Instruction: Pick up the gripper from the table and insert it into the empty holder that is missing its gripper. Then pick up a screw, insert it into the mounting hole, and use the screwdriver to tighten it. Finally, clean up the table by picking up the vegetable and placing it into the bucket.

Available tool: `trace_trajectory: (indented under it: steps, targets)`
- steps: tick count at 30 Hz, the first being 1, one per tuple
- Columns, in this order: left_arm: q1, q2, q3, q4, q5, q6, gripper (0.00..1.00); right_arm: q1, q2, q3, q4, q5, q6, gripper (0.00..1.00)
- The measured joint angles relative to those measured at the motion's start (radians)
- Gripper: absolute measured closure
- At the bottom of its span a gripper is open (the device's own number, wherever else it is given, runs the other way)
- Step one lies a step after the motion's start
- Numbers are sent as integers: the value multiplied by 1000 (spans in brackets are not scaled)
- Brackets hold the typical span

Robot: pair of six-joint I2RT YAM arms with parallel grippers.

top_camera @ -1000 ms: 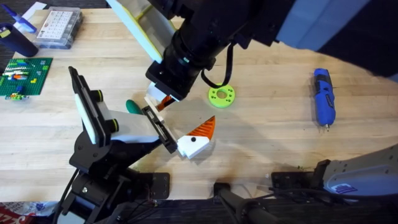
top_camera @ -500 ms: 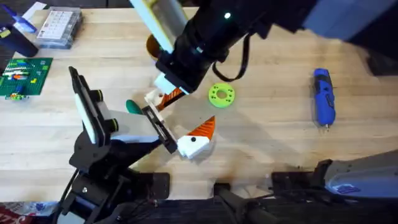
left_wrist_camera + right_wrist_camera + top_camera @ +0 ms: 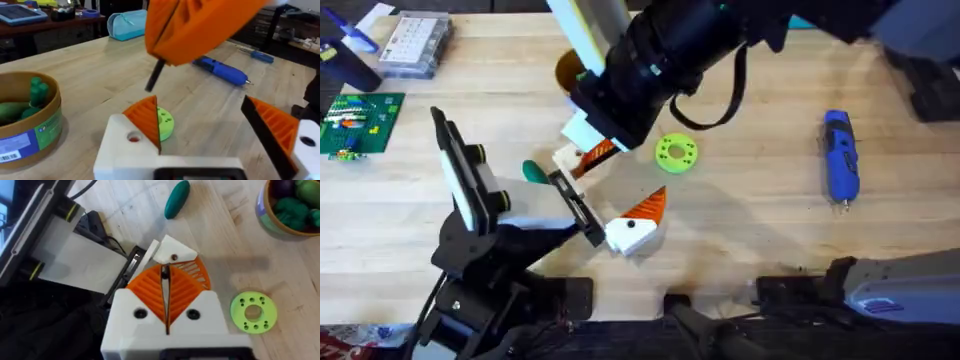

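Overhead: the pale plank table (image 3: 760, 240) carries a blue screwdriver (image 3: 840, 158) far to the right, a lime-green ring (image 3: 676, 152) mid-table, a green vegetable (image 3: 534, 171) and a compartment box (image 3: 414, 43) at the back left. The right arm reaches across from above, its gripper (image 3: 588, 152) low beside the left arm's head.

Left wrist: the left gripper (image 3: 220, 131) stands wide apart, empty; a bucket (image 3: 27, 120) of vegetables sits near.

Right wrist: the right gripper (image 3: 165, 297) has its orange pads pressed together on a thin dark screw (image 3: 164, 273), over the white-and-orange gripper (image 3: 176, 259) in its holder.
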Motion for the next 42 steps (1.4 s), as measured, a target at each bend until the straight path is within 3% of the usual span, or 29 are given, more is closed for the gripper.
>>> trace_trajectory:
  steps: [23, 42]
  targets:
    - [0, 0, 0, 0, 0, 0, 9, 0, 94, 0, -15, -14, 0, 993]
    - [0, 0, 0, 0, 0, 0, 9, 0, 103, 0, -15, -14, 4, 993]
